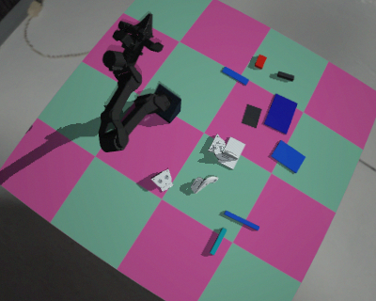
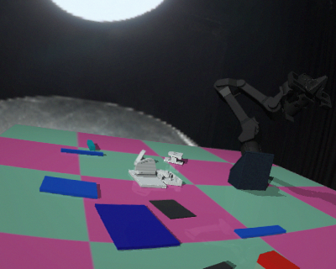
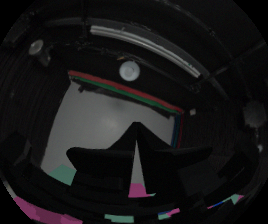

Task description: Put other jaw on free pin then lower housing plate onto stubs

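Step in hand, my read: fetch the loose white jaw piece with the curved finger (image 1: pixel 204 183) and get it onto the free pin. The black parallel jaws (image 1: pixel 148 25) (image 3: pixel 136 125) are pressed together with nothing between them, well apart from the parts, beyond the dark arm base (image 1: pixel 177 112) (image 2: pixel 258 172).

Target is the white base assembly (image 1: pixel 233 160) (image 2: pixel 148 183) on the pink-and-green checkered counter (image 1: pixel 185 254) (image 2: pixel 14 218). Loose jaw lies just beside it. White plate with dark holes (image 1: pixel 163 180) (image 2: pixel 175 158), probably the housing, sits tilted on the counter. Can't make out pins or teeth at this size.

To do it well: open up, come down from above, grip the jaw by its thick end, keep the bore vertical. Centre over the pin, lower slowly, rock slightly until teeth drop in. Don't push if it binds; that could knock the fitted jaw out of phase.

Count: 1 base assembly, 1 loose jaw, 1 holed plate, 2 thin blue bars, 2 blue slabs (one darker), 1 flat dark rectangle, 1 short black rod, 1 red block, 1 teal bar.
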`<state>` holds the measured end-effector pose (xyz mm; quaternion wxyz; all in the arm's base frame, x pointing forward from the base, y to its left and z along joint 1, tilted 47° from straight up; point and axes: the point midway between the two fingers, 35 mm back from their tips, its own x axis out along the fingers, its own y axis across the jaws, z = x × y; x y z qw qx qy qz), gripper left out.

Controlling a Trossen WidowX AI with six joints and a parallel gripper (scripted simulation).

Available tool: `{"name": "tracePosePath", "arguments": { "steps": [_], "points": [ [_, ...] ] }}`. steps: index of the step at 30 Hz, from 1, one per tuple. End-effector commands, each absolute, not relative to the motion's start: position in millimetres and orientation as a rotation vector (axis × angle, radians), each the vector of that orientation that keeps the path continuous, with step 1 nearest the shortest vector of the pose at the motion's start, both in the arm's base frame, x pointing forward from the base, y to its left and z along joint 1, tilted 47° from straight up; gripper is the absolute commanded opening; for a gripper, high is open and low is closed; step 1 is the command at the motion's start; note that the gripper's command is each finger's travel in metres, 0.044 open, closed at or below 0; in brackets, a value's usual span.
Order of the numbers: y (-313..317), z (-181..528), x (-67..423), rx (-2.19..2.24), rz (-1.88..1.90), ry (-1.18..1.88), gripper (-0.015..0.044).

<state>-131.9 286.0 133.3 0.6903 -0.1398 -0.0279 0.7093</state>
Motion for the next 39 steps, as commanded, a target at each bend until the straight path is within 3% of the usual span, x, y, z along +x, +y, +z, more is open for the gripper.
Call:
{"name": "tracePosePath", "arguments": {
  "steps": [1,21,39],
  "points": [
    [300.2,127.2,-111.7,-0.404,1.498,-0.070,0.0000],
    [338.7,104.4,5.8,-0.789,1.104,0.008,0.0000],
    [321.9,87.8,119.1,-1.008,0.807,0.222,0.0000]
  ]
}}
